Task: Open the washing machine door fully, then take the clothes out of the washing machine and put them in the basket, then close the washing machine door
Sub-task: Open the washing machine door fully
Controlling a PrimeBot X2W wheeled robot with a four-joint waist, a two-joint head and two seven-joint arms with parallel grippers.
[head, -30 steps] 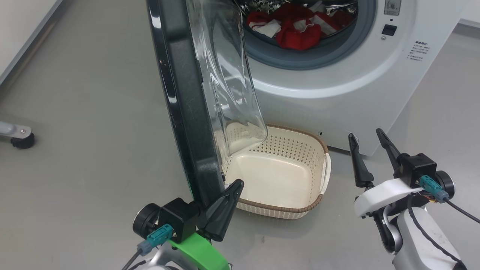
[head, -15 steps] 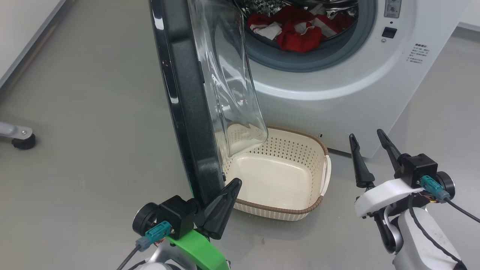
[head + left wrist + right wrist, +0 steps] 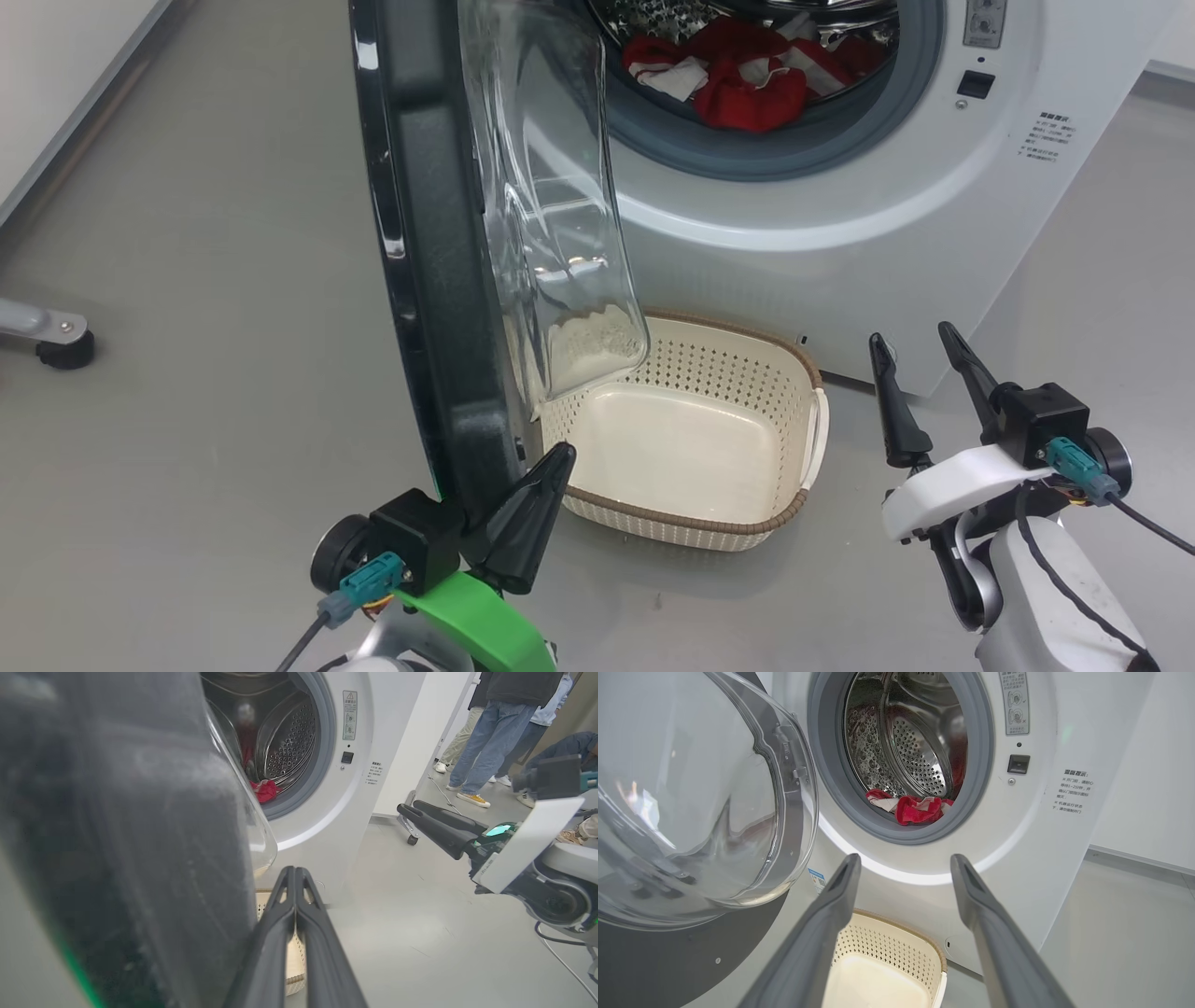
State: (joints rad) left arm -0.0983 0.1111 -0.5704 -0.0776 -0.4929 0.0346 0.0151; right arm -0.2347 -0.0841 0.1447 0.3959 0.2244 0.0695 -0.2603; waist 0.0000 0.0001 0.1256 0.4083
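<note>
The washing machine door stands edge-on and partly open, its clear glass bowl bulging toward the white washing machine. Red and white clothes lie inside the grey-ringed drum mouth, also seen as clothes. The cream basket sits empty on the floor below the drum, its left part behind the door. My left gripper is shut, its tips beside the door's lower inner edge; in the left wrist view the left gripper holds nothing. My right gripper is open, right of the basket and apart from it.
A grey caster foot stands on the floor at the far left. People stand beyond the machine's right side in the left wrist view, where my right gripper also shows. Grey floor lies left of the door and around the basket.
The door has swung a little further left, away from the machine. My left gripper has moved left and down with it. The right gripper has stayed put.
</note>
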